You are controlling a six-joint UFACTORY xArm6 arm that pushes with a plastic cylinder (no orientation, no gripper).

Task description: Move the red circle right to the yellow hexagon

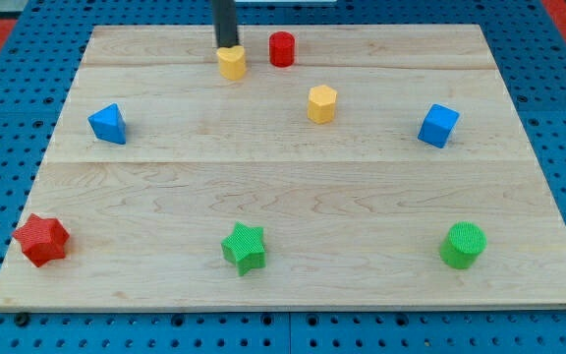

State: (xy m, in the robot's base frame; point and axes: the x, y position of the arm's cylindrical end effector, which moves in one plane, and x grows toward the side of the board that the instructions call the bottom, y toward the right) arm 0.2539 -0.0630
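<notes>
Arm's tip [227,45] touches the small yellow heart-shaped block [231,62] at its 12 o'clock. Red plastic cylinder [281,48] sits at 11 o'clock of yellow hexagonal block [322,103]. No fingers: a bare rod.

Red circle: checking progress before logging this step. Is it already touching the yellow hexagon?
No: the red circle sits apart from the yellow hexagon, with bare wood between them.

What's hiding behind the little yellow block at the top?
Right behind the yellow heart-shaped block, toward the view's top, stands my tip, at the block's back edge. Whether they touch cannot be seen. The red circle sits apart on the view's right.
</notes>
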